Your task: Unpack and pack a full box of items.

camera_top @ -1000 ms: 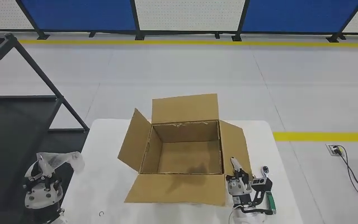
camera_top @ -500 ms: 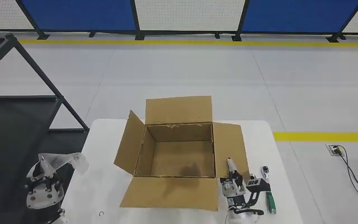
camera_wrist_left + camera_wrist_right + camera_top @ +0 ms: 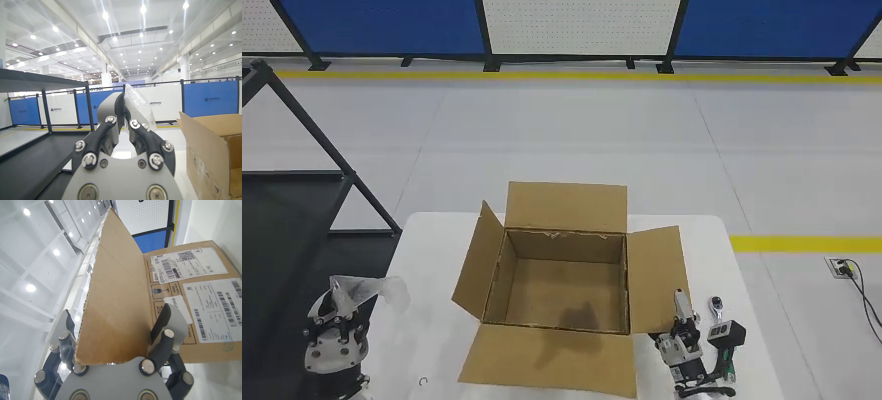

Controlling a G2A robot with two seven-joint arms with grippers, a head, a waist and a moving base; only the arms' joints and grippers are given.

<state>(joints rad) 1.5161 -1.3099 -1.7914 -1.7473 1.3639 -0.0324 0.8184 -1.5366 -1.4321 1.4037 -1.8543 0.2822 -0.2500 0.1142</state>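
Note:
An open cardboard box (image 3: 567, 208) stands mid-table with all flaps spread and nothing inside. My right gripper (image 3: 679, 312) sits at the near corner of the box's right flap (image 3: 657, 272). In the right wrist view this gripper (image 3: 117, 321) is open, and the flap (image 3: 113, 291) stands between its fingers, next to the labelled box side (image 3: 191, 298). My left gripper (image 3: 335, 310) is off the table's left edge, shut on a crumpled clear plastic bag (image 3: 370, 290). The left wrist view shows the bag (image 3: 140, 108) pinched at the tips of that gripper (image 3: 123, 100).
A ratchet tool (image 3: 720, 322) with a green handle lies on the white table (image 3: 427, 330) right of my right gripper. A black metal shelf (image 3: 292, 210) stands to the left, close beside my left arm (image 3: 37, 151). The box (image 3: 211, 144) is to that arm's right.
The box swung left and then back right, its flaps shifting. My right gripper moved right and nearer the table's front edge. My left gripper with the bag drifted slightly right.

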